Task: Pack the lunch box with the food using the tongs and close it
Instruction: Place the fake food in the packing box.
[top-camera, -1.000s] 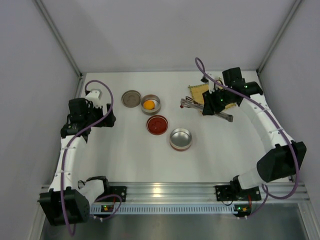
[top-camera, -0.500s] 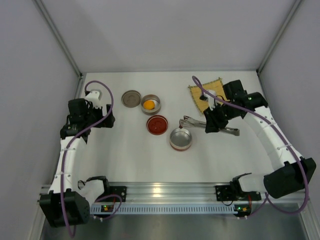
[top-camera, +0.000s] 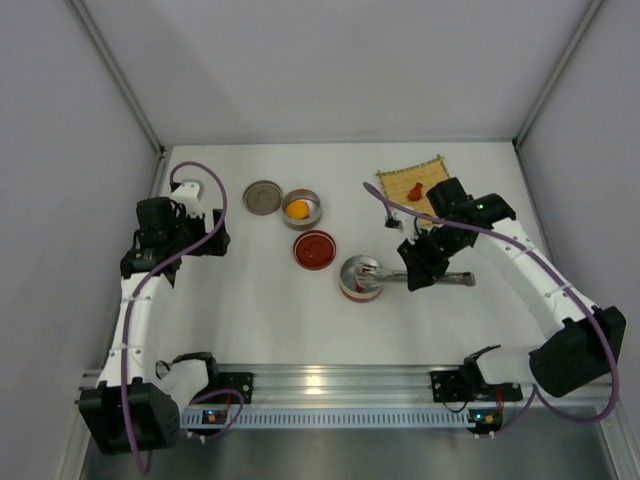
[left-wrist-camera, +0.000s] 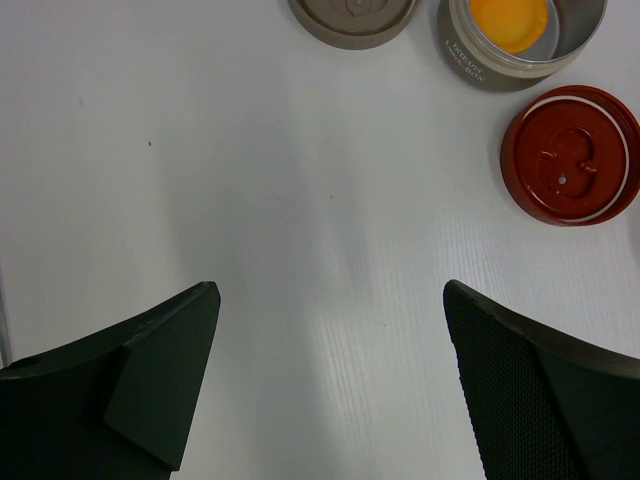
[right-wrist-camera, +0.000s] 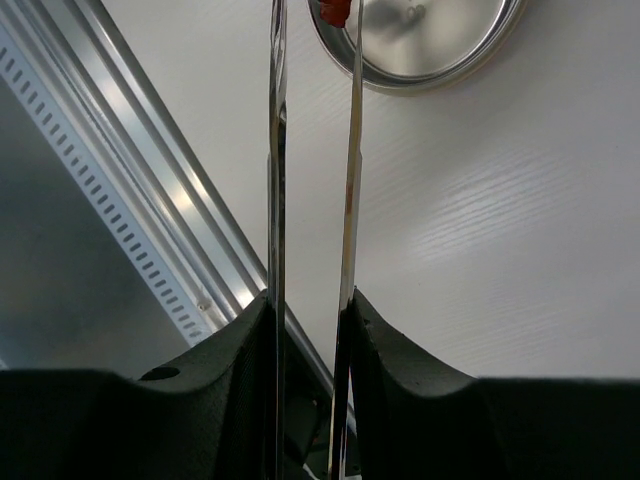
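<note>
My right gripper (top-camera: 420, 262) (right-wrist-camera: 310, 310) is shut on the slim metal tongs (top-camera: 395, 272) (right-wrist-camera: 352, 150). Their tips reach over the empty silver lunch box bowl (top-camera: 360, 285) (right-wrist-camera: 430, 40) and pinch a small dark red piece of food (right-wrist-camera: 335, 10) at its rim. A second lunch box bowl (top-camera: 301, 208) (left-wrist-camera: 520, 55) holds the round orange piece (top-camera: 298, 209) (left-wrist-camera: 508, 18). Another dark red piece (top-camera: 414, 192) lies on the bamboo mat (top-camera: 400, 180). At the far left my left gripper (top-camera: 215, 238) (left-wrist-camera: 330, 290) hangs open over bare table.
A grey lid (top-camera: 263, 196) (left-wrist-camera: 355, 12) lies left of the bowl with the orange piece. A red lid (top-camera: 315, 249) (left-wrist-camera: 570, 155) lies between the two bowls. Grey walls close in the white table on three sides, and an aluminium rail (top-camera: 330, 380) runs along its near edge.
The right arm has carried the tongs, with the dark red piece in their tips, from the mat to over the silver bowl. The mat now shows. The left arm has stayed still.
</note>
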